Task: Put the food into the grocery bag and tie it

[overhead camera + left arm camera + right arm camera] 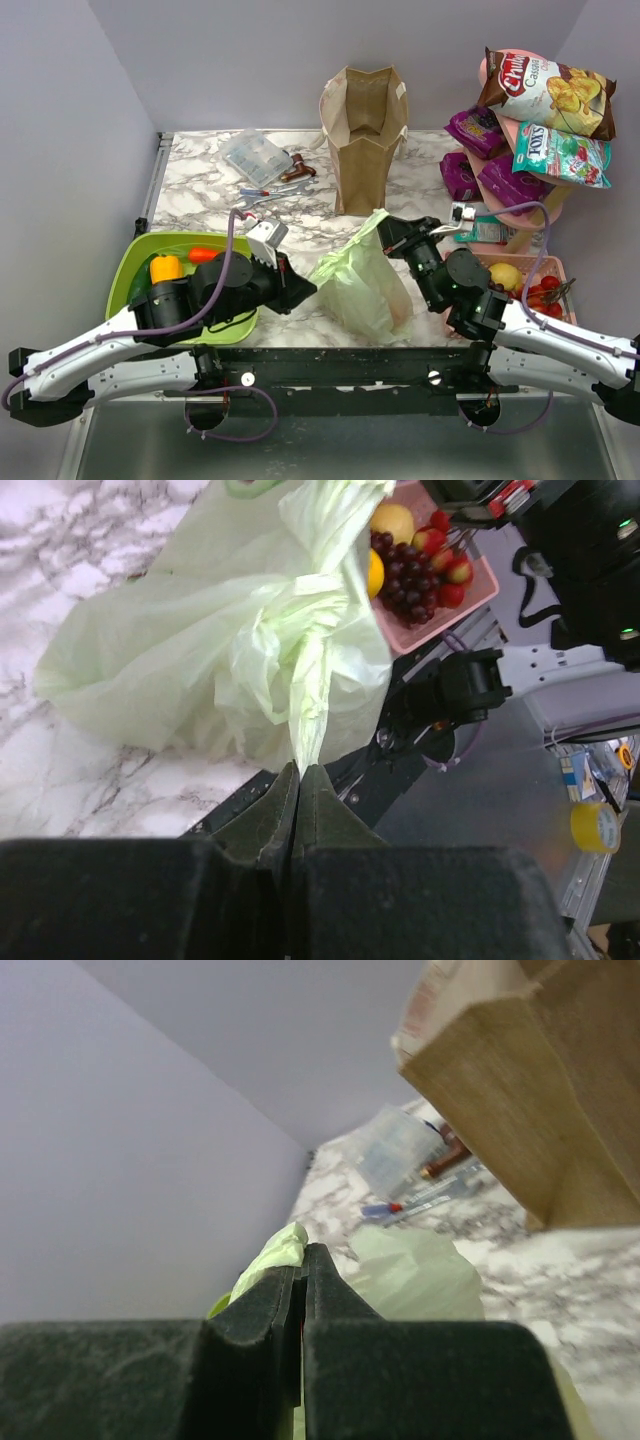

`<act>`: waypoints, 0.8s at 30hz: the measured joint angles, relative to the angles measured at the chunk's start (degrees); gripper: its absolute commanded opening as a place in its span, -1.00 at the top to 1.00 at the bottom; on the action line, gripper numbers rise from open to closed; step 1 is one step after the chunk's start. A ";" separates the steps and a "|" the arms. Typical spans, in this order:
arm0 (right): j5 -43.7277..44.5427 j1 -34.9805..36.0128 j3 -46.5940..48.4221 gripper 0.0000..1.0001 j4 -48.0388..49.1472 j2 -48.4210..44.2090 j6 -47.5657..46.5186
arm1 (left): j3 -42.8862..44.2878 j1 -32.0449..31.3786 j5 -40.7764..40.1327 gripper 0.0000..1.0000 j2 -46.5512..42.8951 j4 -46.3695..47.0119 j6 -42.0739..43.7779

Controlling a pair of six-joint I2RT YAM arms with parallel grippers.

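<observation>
The left end effector [298, 772] is pinched tight on a thin twisted strip of the pale green grocery bag [362, 285], at the bag's left side. The right end effector [303, 1265] is also clenched on a bit of the green plastic, up at the bag's top right corner. The bag hangs over the marble desk [200, 190] between the two arms, puffy and crumpled, and I cannot tell what is inside it. To the left, a green bowl [118, 278] holds a yellow pepper [166, 267] and a red-orange piece [203, 254]. To the right, a pink basket [556, 262] holds a yellow fruit [506, 275] and small red fruits [540, 292]. Farther back, a brown paper bag [363, 140] stands upright. A clear box [255, 157] is to its left and snack bags [545, 90] are piled to its right.
</observation>
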 measured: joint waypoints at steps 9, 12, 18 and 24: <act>-10.25 -2.40 5.09 0.99 14.99 -0.48 -14.01 | 26.21 0.37 -7.08 1.00 8.87 -11.67 12.35; -11.45 -2.05 5.33 0.99 16.35 -2.19 -16.22 | 29.40 5.49 -7.82 1.00 9.55 -12.57 15.76; -15.04 -1.64 4.37 0.99 13.38 -3.34 -17.94 | 25.90 14.47 -2.84 1.00 8.09 -12.41 18.82; -17.77 -1.95 4.13 0.99 9.70 -4.26 -17.86 | 24.79 16.24 0.07 1.00 8.35 -13.51 21.46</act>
